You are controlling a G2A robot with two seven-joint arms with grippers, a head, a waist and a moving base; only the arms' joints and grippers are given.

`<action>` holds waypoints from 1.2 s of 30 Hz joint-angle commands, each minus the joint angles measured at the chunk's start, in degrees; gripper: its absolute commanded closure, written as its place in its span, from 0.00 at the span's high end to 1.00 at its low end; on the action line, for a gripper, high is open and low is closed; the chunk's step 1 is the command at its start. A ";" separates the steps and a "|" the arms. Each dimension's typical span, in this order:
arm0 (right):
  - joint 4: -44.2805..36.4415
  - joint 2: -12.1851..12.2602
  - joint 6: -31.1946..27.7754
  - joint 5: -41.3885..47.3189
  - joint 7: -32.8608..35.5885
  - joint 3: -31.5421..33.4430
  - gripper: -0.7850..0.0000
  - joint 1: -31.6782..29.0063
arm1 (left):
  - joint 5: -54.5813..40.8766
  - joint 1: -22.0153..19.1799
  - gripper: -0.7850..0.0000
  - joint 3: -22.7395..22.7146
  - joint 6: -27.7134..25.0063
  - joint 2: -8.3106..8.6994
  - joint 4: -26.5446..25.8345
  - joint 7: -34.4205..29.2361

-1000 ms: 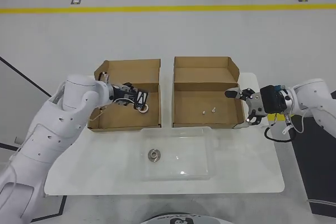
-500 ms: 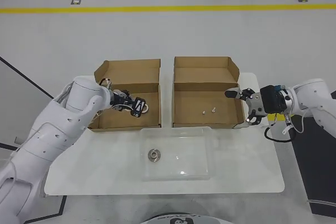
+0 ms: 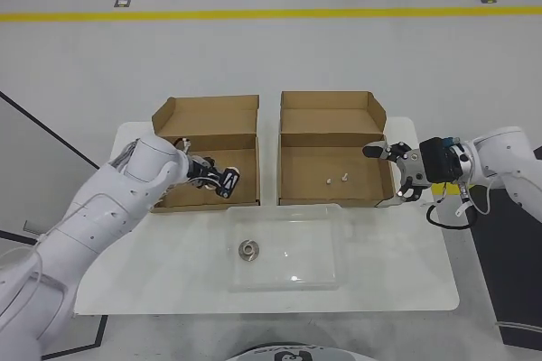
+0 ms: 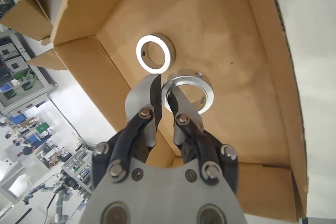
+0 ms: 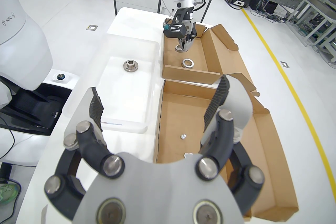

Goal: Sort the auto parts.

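The left gripper has been drawn back across the left box toward its near wall. Its fingers are clenched on the rim of a ring, which is held just off the floor; a release there is judged to be next. The right gripper is kept unmoved at the right box, fingers released. Two rings are counted, the second ring lying in the left box. Two screws lie in the right box and one flange in the tray.
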 commanded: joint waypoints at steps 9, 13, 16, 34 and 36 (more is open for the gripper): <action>0.00 0.00 0.00 0.00 0.00 0.00 1.00 0.00 | 2.02 -3.48 0.00 4.61 2.02 -2.84 7.08 1.37; 0.00 0.00 0.00 0.00 0.00 0.00 1.00 0.00 | 2.12 -4.26 0.02 5.69 2.14 -3.69 9.02 1.90; 0.00 0.00 0.00 0.00 0.00 0.00 1.00 0.00 | 2.29 -4.67 0.16 6.22 2.10 -4.10 10.26 2.24; 0.00 0.00 0.00 0.00 0.00 0.00 1.00 0.00 | -3.35 -2.75 1.00 -1.31 -0.52 -1.56 3.09 0.41; 0.00 0.00 0.00 0.00 0.00 0.00 1.00 0.00 | -4.65 -1.52 1.00 -3.62 -1.33 -0.58 -0.20 0.05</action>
